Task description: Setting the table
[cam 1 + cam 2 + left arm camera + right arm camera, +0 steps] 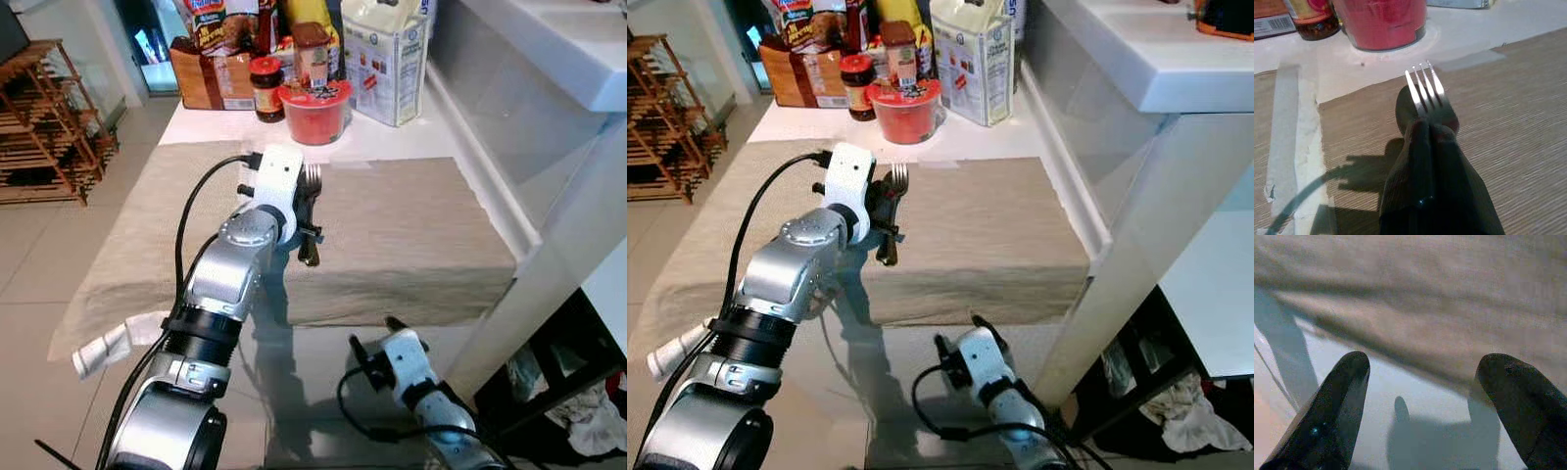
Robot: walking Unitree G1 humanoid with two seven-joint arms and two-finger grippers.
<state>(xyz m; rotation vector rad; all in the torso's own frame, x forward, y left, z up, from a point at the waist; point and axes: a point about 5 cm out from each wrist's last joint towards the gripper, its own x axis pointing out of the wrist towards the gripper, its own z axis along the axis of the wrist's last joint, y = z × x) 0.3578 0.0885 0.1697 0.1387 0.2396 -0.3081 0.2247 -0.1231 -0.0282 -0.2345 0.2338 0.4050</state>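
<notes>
The white worktop (411, 137) carries a broad beige table runner (411, 235) that covers most of its surface and hangs over the near edge. Everything else can be placed by this runner. Beyond its far edge, on the bare white strip, stand groceries: a white carton (384, 59) at the far right corner, a brown box (211, 78) toward the far left, and between them a red bowl (315, 110) with a red-lidded jar (266, 88) just beside it. A wooden rack (44, 127) stands on the tiled floor well to the left of the runner.

The left arm reaches over the middle of the runner, and its left gripper (308, 220) is clamped on a silver fork (312, 181). The two black fingers (1422, 161) are pressed together around the handle, and the tines point toward the red bowl, close above the cloth near the runner's far edge. A spoon lies just beside the fork.

The right gripper (1420, 401) hangs low, in front of and below the runner's overhanging near edge, with its fingers spread wide apart and nothing between them.
</notes>
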